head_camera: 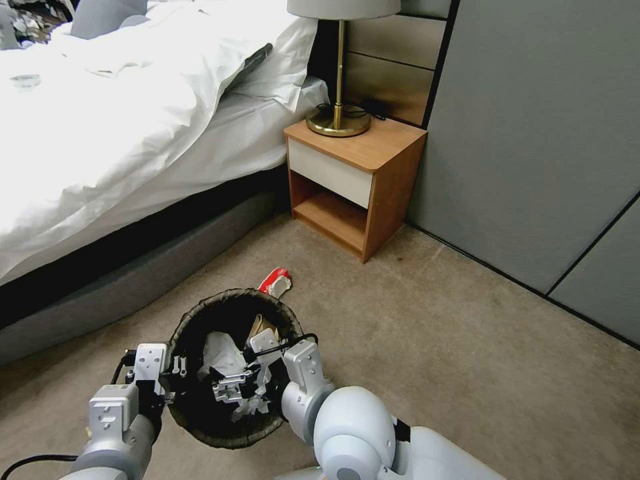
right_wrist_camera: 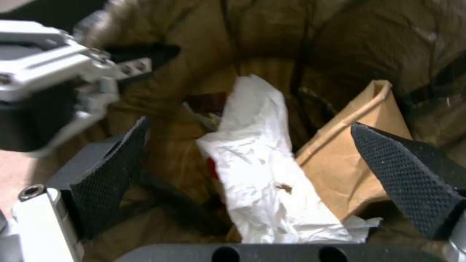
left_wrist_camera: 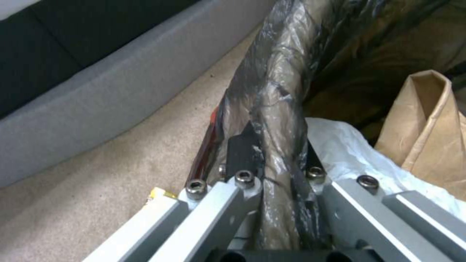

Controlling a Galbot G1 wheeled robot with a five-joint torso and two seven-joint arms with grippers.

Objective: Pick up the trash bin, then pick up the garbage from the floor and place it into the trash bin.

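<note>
One red-and-white snack packet (head_camera: 275, 281) lies on the carpet beyond the round, dark-lined trash bin (head_camera: 200, 313), whose rim the left gripper (left_wrist_camera: 276, 171) pinches, nearer the empty, wide-open right gripper (right_wrist_camera: 272, 174) over the bin.

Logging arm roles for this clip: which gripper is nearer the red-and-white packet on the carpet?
Right. The right gripper hangs open over the trash bin, on the side nearer the packet; the left gripper clamps the bin's left rim.
</note>
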